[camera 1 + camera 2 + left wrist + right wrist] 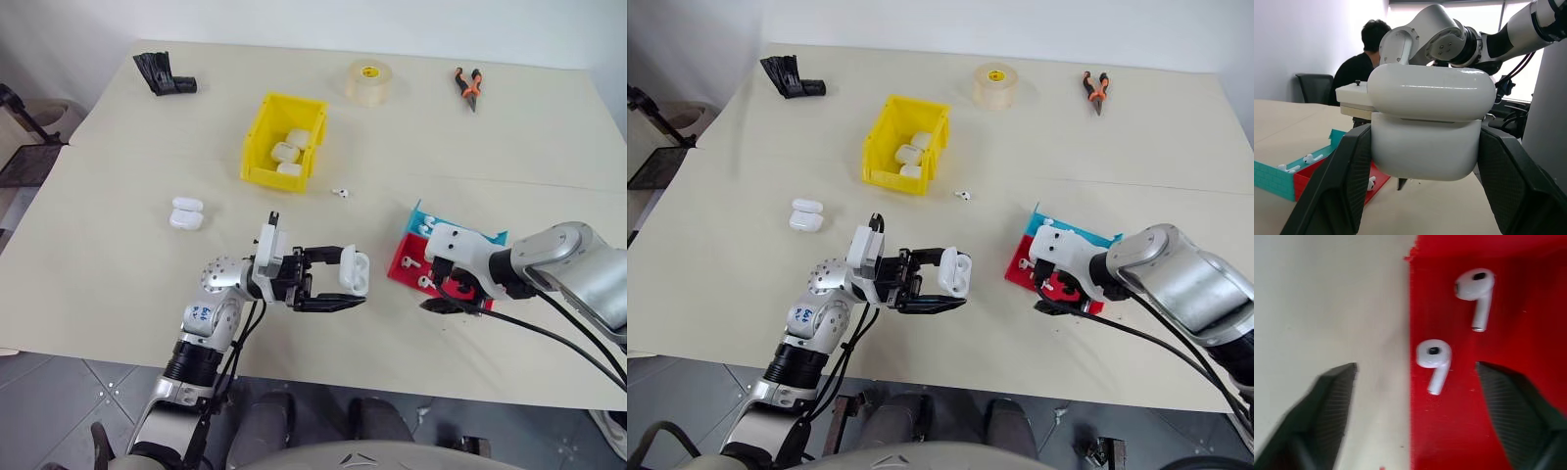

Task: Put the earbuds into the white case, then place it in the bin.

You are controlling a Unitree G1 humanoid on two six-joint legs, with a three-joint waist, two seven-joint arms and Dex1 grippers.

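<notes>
My left gripper (350, 280) is shut on a white case (357, 271), held above the table in front of me; the left wrist view shows the case (1427, 122) clamped between both black fingers. My right gripper (1415, 371) points down, open, over the edge of the red tray (1528, 308). One earbud (1434, 363) lies between its fingers, untouched, with a second earbud (1475, 293) beyond it. A loose earbud (340, 193) lies on the table near the yellow bin (257, 145), which holds three white cases.
A blue tray (419, 213) with earbuds adjoins the red tray (401, 268). One more white case sits open on the table to the left. At the far edge lie a tape roll (369, 81), pliers (468, 86) and a black object (165, 75). A person (1364, 58) sits in the background.
</notes>
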